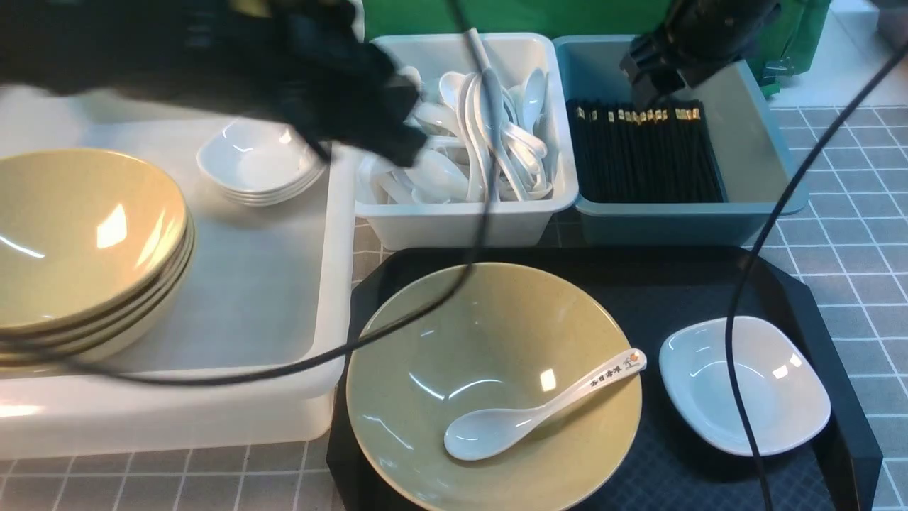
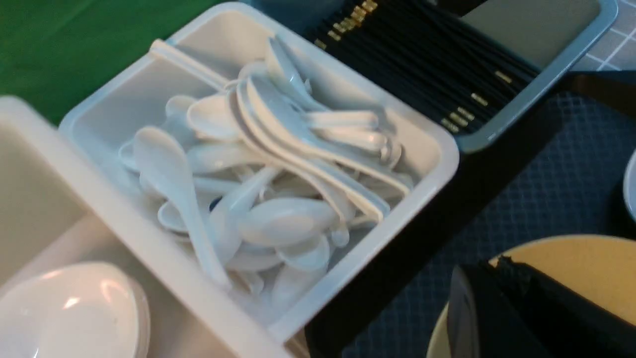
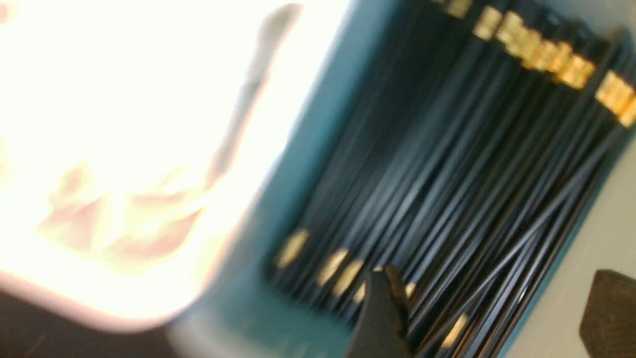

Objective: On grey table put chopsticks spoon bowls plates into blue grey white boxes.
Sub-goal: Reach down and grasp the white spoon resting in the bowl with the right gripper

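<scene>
The grey tiled worktop (image 1: 851, 234) carries a black tray (image 1: 709, 284), a large white box (image 1: 333, 234) at its left, a whitish box (image 1: 454, 228) and a teal box (image 1: 674, 226) behind.

Bench (image 1: 851, 234): grey, ruled by thin white lines into small squares.
Tray (image 1: 709, 284): black, with a fine crosshatch texture.
Bowls (image 1: 496, 333): glossy olive-yellow, the single one and the stack alike.
Spoon (image 1: 539, 411): glossy white, with dark characters and an orange mark at the handle's end.
Plates (image 1: 745, 387): glossy plain white.
Chopsticks (image 1: 642, 156): black, with gold bands near one end.
Blue box (image 1: 681, 220): teal-blue outside, grey inside.
White box (image 1: 461, 223): pale white, its heaped spoons white too.
Big box (image 1: 234, 284): translucent milky white.
Backdrop (image 1: 567, 18): green.
</scene>
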You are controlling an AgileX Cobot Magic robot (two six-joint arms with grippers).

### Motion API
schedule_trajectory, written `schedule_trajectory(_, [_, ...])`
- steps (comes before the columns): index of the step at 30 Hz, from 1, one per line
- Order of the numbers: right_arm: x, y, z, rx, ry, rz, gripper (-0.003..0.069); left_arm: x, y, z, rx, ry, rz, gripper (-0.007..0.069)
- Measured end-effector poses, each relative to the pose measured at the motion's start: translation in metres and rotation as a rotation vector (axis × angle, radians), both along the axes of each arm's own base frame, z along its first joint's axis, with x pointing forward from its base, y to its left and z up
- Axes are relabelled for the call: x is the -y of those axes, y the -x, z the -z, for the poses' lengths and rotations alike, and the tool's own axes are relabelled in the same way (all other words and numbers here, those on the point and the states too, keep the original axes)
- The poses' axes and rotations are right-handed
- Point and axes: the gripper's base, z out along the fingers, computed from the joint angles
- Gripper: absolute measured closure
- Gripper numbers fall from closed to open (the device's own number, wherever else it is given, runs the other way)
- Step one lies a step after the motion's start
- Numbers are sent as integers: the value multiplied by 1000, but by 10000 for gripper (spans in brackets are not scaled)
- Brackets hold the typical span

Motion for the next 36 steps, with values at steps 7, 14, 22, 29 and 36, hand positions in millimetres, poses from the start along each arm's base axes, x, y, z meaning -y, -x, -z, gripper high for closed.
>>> schedule_trajectory(7, [-34,94,-20,-44,114,-337,132,-40,70,31,-68,25,-43,633])
schedule_trajectory(14, [-71,148,25,-185,233,-642,132,-52,107,56,-97,126,-52,633])
schedule_trajectory(22, [-111,161,81,-226,341,-973,132,-53,121,66,-165,197,-47,633])
schedule_trajectory(29, [-121,147,128,-304,382,-1029,132,-53,124,69,-200,167,-22,633])
schedule_trajectory(36, [-132,150,144,-327,399,-1083,176,-53,124,69,-196,154,-11,633])
